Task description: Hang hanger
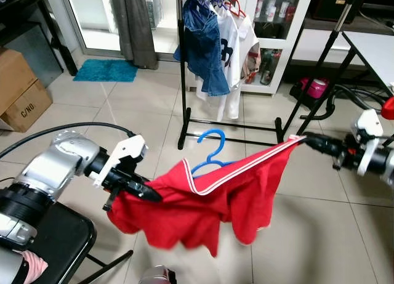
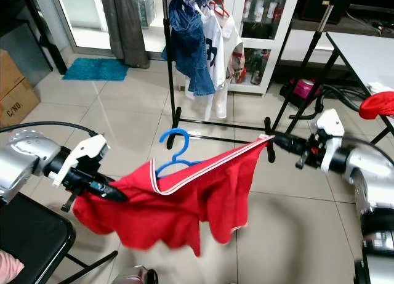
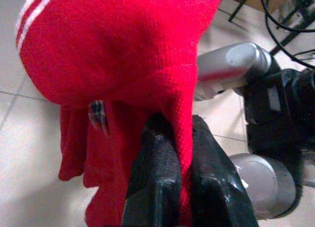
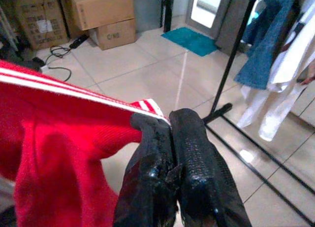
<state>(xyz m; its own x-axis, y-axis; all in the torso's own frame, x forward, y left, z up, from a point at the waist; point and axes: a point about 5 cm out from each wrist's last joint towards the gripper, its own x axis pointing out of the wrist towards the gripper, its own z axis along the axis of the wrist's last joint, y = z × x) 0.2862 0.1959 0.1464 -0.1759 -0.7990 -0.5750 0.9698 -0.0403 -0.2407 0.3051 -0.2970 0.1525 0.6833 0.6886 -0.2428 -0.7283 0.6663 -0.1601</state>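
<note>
Black chair (image 1: 55,247) sits lowest at the robot's left. Above it the left gripper (image 1: 143,190) pinches one end of a red garment (image 1: 209,204); the right gripper (image 1: 308,140) clamps the white-striped edge at the other end, so the cloth stretches left to right, sagging between them. A blue hanger (image 1: 212,150) rises from the neckline, hook up. Beyond stands a black clothes rack (image 1: 184,81) with a denim jacket (image 1: 202,44) and white shirt (image 1: 233,47). Cardboard boxes (image 4: 101,15) appear in the right wrist view; the left wrist view shows its fingers (image 3: 157,182) gripping knit fabric.
</note>
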